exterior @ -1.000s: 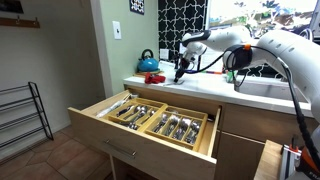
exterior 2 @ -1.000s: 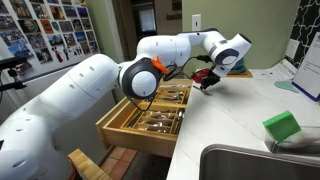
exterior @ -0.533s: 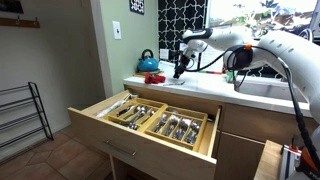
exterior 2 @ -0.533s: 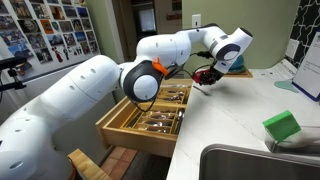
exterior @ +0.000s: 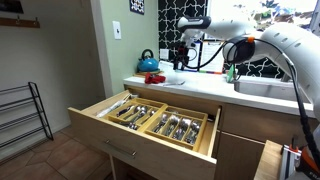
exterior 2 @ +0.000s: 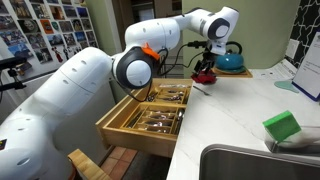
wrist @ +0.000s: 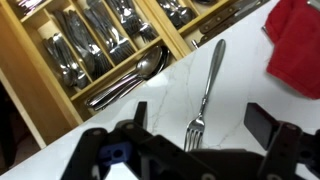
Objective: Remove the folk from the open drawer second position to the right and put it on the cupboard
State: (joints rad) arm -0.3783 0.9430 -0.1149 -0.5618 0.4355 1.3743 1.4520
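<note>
A silver fork [wrist: 207,90] lies flat on the white marble top of the cupboard [exterior 2: 240,110], tines toward the camera in the wrist view. My gripper [wrist: 200,120] hangs open above it, its two dark fingers standing on either side of the tines without touching. In both exterior views the gripper [exterior: 180,55] [exterior 2: 208,55] is raised over the counter's end near the wall. The fork [exterior 2: 201,89] shows as a thin line by the counter edge. Below, the open drawer [exterior: 150,120] holds cutlery in wooden compartments [wrist: 90,50].
A red cloth [wrist: 295,45] [exterior 2: 204,75] lies just beyond the fork. A blue kettle [exterior: 147,62] [exterior 2: 232,60] stands behind it. A green sponge [exterior 2: 283,126] sits near the sink [exterior 2: 250,165]. A wire rack [exterior: 25,115] stands on the floor.
The gripper has opened and let go of the fork, which now rests on the counter. The gripper has risen straight up from the counter.
</note>
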